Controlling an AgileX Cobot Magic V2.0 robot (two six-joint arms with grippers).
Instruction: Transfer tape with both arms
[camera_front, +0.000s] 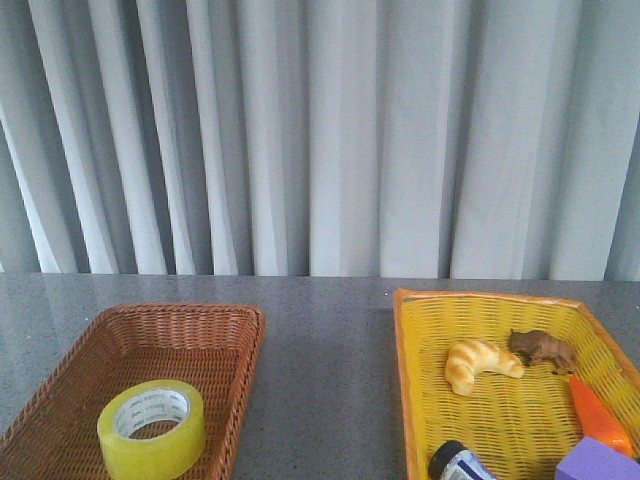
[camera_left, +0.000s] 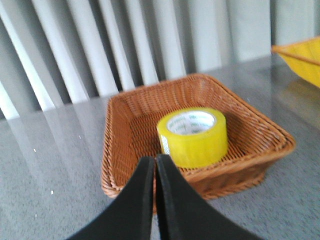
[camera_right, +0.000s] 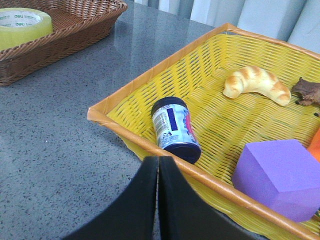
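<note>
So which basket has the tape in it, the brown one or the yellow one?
The brown wicker basket, on the robot's left. The tape sits alone in it, flat on its side. The yellow basket holds a croissant and other items, no tape.

1. Open grey table between brown wicker basket at 9 o'clock and yellow basket at 3 o'clock.
2. Clear above tape; brown walls close beside it.
3. Crowded in yellow basket: croissant, brown figure, orange piece, purple block, dark jar lying against near rim.
4. Curtain closing off 12 o'clock.
</note>
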